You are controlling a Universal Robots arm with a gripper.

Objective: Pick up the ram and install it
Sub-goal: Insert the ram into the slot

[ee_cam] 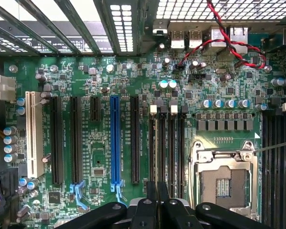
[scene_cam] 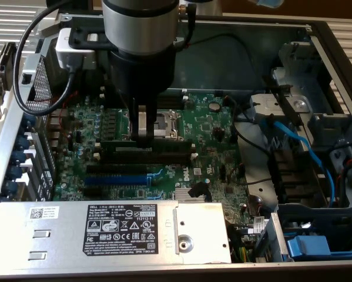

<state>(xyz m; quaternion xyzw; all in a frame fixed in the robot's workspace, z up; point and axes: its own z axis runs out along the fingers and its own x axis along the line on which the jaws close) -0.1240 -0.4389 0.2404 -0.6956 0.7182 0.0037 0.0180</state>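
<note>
Claw was seen clamped on ram mid-length, above motherboard. Ram was judged light, stiff, thin, fragile; best held by flat faces at middle, contact edge left free.

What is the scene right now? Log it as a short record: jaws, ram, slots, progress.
jaws: shut on the ram, gripping it near its middle
ram pose: level, on its long edge, lined up along the black memory slots
ram place: at the slots, beside the CPU socket; seated or not, cannot tell
blue expansion slot: empty
progress: ram picked up and brought to the slots
</note>
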